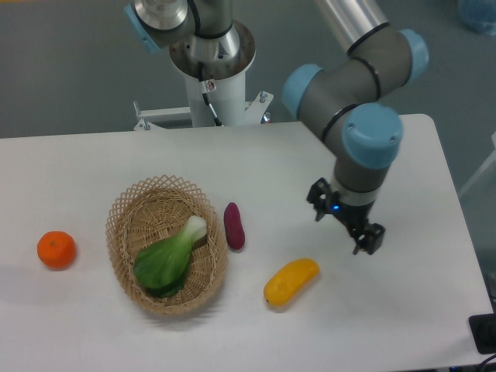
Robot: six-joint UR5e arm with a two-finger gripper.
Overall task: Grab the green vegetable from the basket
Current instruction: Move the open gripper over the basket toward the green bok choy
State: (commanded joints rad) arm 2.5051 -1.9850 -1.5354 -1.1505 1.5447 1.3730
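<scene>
The green vegetable (169, 258) lies inside the oval wicker basket (124, 211) at the left of the table, its pale stem pointing up and right and its dark leaves toward the front. My gripper (346, 222) hangs well to the right of the basket, above the table and just above-right of the yellow fruit. Its fingers are spread apart and hold nothing.
A purple eggplant-like piece (233, 225) lies just right of the basket. A yellow elongated fruit (291, 281) sits nearer the front. An orange (56, 249) rests left of the basket. The robot base (211, 54) stands behind the table's far edge.
</scene>
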